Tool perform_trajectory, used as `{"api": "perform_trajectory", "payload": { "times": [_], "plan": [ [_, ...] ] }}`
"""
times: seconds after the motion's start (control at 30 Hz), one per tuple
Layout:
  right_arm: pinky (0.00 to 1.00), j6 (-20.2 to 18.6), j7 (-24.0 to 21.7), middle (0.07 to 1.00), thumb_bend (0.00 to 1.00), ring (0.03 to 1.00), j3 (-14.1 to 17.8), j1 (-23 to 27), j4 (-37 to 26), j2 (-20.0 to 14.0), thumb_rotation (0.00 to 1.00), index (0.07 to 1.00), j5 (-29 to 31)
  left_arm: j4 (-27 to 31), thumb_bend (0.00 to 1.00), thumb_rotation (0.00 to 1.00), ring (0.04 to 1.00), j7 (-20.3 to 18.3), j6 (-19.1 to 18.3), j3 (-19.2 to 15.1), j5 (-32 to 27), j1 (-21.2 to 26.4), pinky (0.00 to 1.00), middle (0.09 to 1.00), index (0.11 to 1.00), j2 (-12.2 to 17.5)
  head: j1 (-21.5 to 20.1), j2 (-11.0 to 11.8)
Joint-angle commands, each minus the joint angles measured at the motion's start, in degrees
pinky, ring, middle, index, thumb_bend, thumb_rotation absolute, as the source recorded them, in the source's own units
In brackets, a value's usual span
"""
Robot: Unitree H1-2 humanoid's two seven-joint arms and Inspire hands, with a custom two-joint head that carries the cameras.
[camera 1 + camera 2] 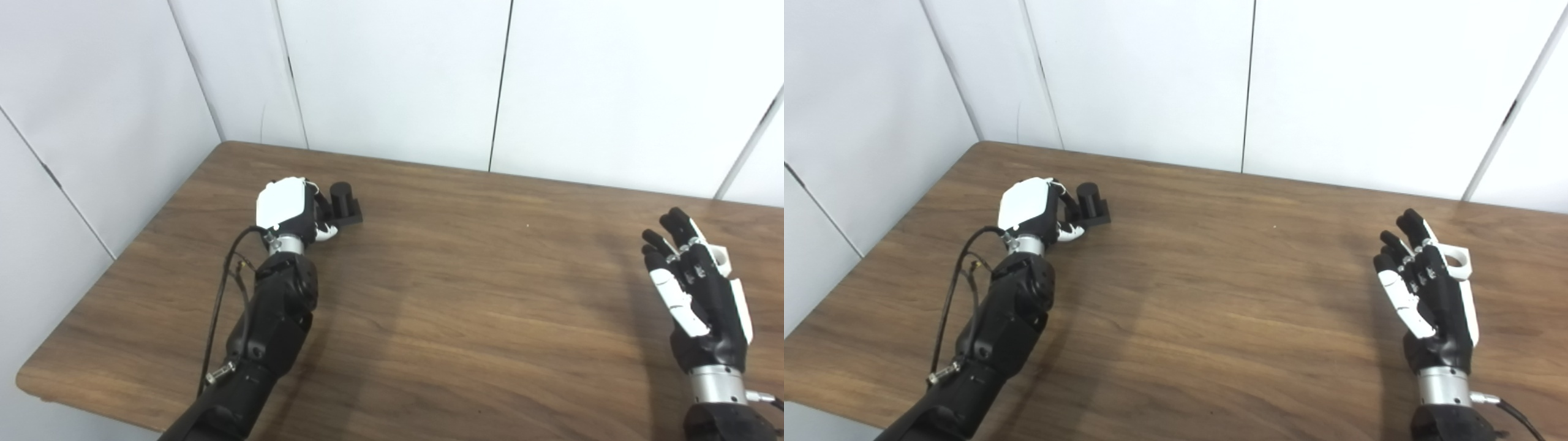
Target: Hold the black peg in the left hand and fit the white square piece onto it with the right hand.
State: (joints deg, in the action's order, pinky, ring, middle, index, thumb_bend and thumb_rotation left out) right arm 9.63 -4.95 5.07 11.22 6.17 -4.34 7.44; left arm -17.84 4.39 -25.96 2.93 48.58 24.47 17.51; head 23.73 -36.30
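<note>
My left hand (293, 211) has its fingers curled toward the black peg (345, 202), which stands upright on its flat base on the table (465, 294) at the far left; the fingers reach the near side of the base, but from behind the white back of the hand I cannot tell whether they are clamped on it or only resting against it. The peg's long axis points straight up, and it sits just beyond and to the right of my left fingers, so any lift has to come from that hand. Over on the far right, my right hand (1427, 294) stands with its fingers apart and stretched, pointing away from me, holding nothing. The white square piece (1458, 260) lies just beside it, on its right, on the table below the outer edge of the hand, with its round hole facing up in the right eye view. I judge the coming move turns on that: the piece is to the right of the open fingers, not between them, so the hand must shift right before closing. Peg and piece sit well apart across the table
</note>
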Motion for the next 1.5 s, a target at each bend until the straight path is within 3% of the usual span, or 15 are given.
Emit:
{"api": "perform_trajectory", "payload": {
  "times": [0.0,0.23,0.4,0.67,0.87,1.0,1.1,1.47],
  "plan": [
    [0.88,1.46,-0.36,0.922,0.44,0.867,0.71,-2.16,0.53,-0.75,0.46,0.904,0.99,0.90,0.52,0.09,0.986,-2.28,0.10,0.81,-2.26,-0.20,1.00,0.902,0.489,1.46,-0.09,-0.02],
    [0.86,1.37,-0.02,0.913,0.44,0.859,0.48,-2.21,-0.05,-0.64,0.47,0.896,0.31,2.39,0.52,0.09,1.000,-7.41,1.92,2.45,-8.63,-0.82,1.00,0.932,0.491,4.05,-1.50,-0.37],
    [0.89,2.25,-0.27,0.923,0.48,0.875,0.67,-1.99,1.37,-0.70,0.49,0.897,0.85,3.11,0.52,0.09,0.998,-9.58,6.06,3.90,-12.80,-1.57,1.00,0.935,0.492,5.73,-2.42,-0.64],
    [0.88,3.24,-0.22,0.914,0.45,0.860,0.79,-1.75,2.28,-0.75,0.47,0.890,0.76,4.59,0.52,0.09,1.000,-10.19,7.51,7.06,-14.23,-2.67,0.99,0.933,0.494,6.40,-3.44,-1.04],
    [0.88,2.96,-0.13,0.924,0.49,0.867,0.87,-1.67,2.05,-0.70,0.48,0.895,0.88,4.76,0.52,0.09,1.000,-9.25,11.23,8.93,-15.02,-3.95,0.99,0.938,0.494,6.22,-4.72,-1.45],
    [0.86,4.14,-0.12,0.914,0.51,0.859,0.76,-1.50,2.91,-0.78,0.50,0.889,0.43,5.29,0.52,0.09,1.000,-11.23,13.43,9.77,-17.33,-4.91,1.00,0.956,0.495,6.22,-5.59,-1.60],
    [0.87,4.15,0.02,0.911,0.52,0.862,0.72,-1.61,2.94,-0.59,0.50,0.886,0.41,4.08,0.52,0.09,1.000,-10.79,17.42,11.21,-17.90,-5.48,0.97,0.949,0.495,6.48,-6.20,-1.77],
    [0.84,4.76,0.24,0.905,0.55,0.846,0.74,-1.74,3.39,-0.04,0.48,0.879,0.68,5.80,0.52,0.09,0.976,-9.27,20.36,16.77,-13.85,-7.02,0.92,0.934,0.496,5.59,-8.06,-2.17]
  ]
}}
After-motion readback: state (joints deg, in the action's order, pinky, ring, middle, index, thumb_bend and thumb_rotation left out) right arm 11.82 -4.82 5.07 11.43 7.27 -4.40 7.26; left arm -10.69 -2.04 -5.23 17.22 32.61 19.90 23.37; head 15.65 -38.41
